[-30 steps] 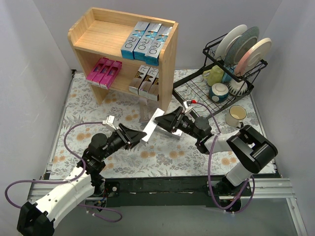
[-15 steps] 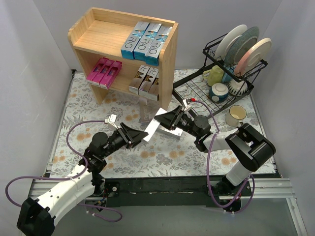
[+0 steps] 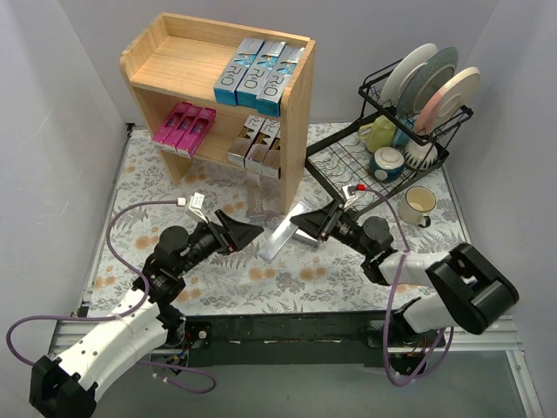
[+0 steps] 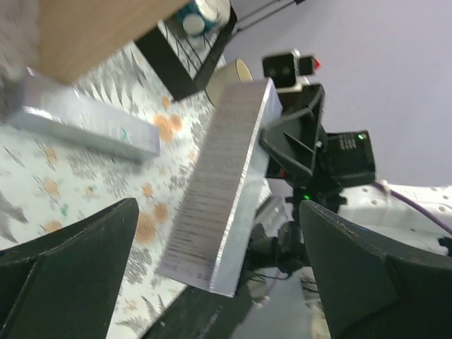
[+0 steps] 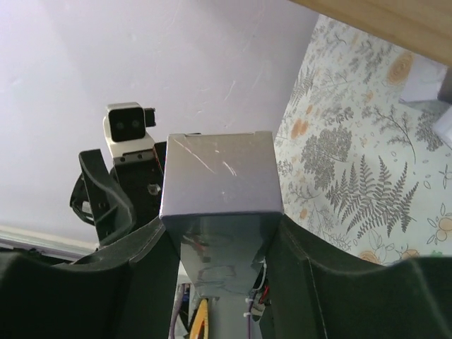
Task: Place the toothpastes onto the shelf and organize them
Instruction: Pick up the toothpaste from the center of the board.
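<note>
1. Since a second ago, the left gripper [image 3: 242, 233] has let go: its jaws now stand wide and empty at eight o'clock. The right gripper [image 3: 305, 228] has taken over the silver-grey toothpaste box [image 3: 278, 239], jaws narrowed around one end.
2. That box sits near the middle of the counter [image 3: 174, 187], tilted. Its free end dips toward seven o'clock, between the two grippers. Whether that end touches the counter cannot be told.
3. Handling, as a judgement: light hollow cardboard, stiff along its length, easily dented, with a glossy, slippery skin. A gentle pinch across the narrow faces suits it. Held by one end, it may swing.
4. Just beyond, at twelve o'clock, a second silver box [image 3: 258, 200] lies flat on the counter beside the foot of the shelf [image 3: 300, 104].
5. The shelf stands at eleven o'clock. Its top level holds three blue-and-silver boxes [image 3: 259, 68]. Its lower level holds three pink boxes [image 3: 184, 126] and three silver black-gold boxes [image 3: 257, 144].
6. Farthest, at two o'clock, a black dish rack [image 3: 348, 161] holds plates, with a mug [image 3: 418, 205] nearby.
</note>
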Tool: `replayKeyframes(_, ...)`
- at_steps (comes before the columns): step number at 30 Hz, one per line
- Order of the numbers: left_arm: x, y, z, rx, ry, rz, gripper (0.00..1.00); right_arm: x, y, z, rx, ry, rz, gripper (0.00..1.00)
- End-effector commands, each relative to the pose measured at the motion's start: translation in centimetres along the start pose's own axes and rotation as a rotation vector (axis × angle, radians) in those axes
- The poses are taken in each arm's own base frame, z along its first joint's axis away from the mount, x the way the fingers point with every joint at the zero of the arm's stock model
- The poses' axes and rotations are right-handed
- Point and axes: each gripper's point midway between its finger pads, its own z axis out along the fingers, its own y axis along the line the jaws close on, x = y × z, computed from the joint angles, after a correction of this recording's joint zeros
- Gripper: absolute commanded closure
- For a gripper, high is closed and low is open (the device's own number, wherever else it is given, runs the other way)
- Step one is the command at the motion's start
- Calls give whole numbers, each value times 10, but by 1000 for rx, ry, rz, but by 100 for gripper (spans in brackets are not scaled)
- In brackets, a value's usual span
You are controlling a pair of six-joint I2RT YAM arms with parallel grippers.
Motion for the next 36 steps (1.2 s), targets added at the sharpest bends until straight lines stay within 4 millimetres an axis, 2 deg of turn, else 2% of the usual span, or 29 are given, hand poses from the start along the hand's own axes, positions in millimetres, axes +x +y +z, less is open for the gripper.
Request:
replayKeyframes(1,-32,0,-7,-82,-101,304,2,-18,62,-13,-166,-82,-174,68)
replayKeyframes(2,-31,4,-8,-103,-88,329,2,-16,35,-11,-37,-65,-155,71)
replayKeyframes(3,-29,6,-8,-103,-73,385,2,-20,40,-14,-15,-81,-163,72)
replayKeyframes(4,-28,6,-7,-99,-64,405,2,-24,34,-15,38,-93,-157,73)
replayKeyframes(5,-26,4,-6,-89,-58,424,2,-29,17,-15,158,-105,-140,73)
replayKeyframes(6,-22,5,-4,-85,-39,439,2,-34,23,-18,172,-123,-180,73)
replayKeyframes(7,-15,3,-3,-73,-20,465,2,-37,19,-19,216,-126,-190,73)
replayKeyframes(8,-12,0,-1,-62,-13,481,2,-47,28,-17,231,-154,-204,73)
replayKeyframes(9,0,-4,1,-42,22,497,2,-45,15,-22,304,-138,-187,73)
replayKeyframes(11,-1,-17,4,-3,-13,562,2,-49,12,-25,343,-138,-161,73)
replayKeyframes(12,11,-24,4,30,8,590,2,-49,9,-27,373,-131,-126,73)
replayKeyframes(13,14,-25,6,36,2,616,2,-49,7,-28,381,-123,-110,73)
replayKeyframes(14,9,-26,8,20,-38,665,2,-49,5,-28,397,-114,-102,73)
replayKeyframes(15,19,-26,8,30,-26,690,2,-52,9,-26,403,-115,-102,73)
replayKeyframes(16,23,-22,11,18,-22,709,2,-50,2,-29,435,-104,-97,73)
replayKeyframes(17,18,-21,12,6,-62,748,2,-51,2,-28,440,-104,-97,73)
replayKeyframes(19,30,-12,13,-5,-62,773,2,-53,4,-27,443,-101,-97,73)
replayKeyframes(20,22,-11,14,-31,-122,768,2,-53,5,-27,440,-97,-97,73)
replayKeyframes(21,28,-12,13,-20,-129,769,2,-52,5,-26,440,-93,-99,73)
replayKeyframes(22,34,2,12,-40,-128,782,2,-52,5,-27,441,-91,-97,73)
replayKeyframes(23,31,-2,14,-24,-174,774,2,-52,4,-27,443,-91,-91,73)
replayKeyframes(27,42,5,16,-19,-206,773,2,-52,3,-28,440,-93,-78,73)
replayKeyframes(28,40,-4,17,19,-242,743,2,-53,2,-29,441,-95,-73,73)
replayKeyframes(30,47,7,18,20,-237,710,2,-54,4,-27,427,-96,-68,73)
replayKeyframes(32,47,2,18,56,-262,682,2,-55,5,-27,425,-92,-63,73)
replayKeyframes(36,59,10,23,69,-235,692,2,-55,10,-24,400,-94,-49,73)
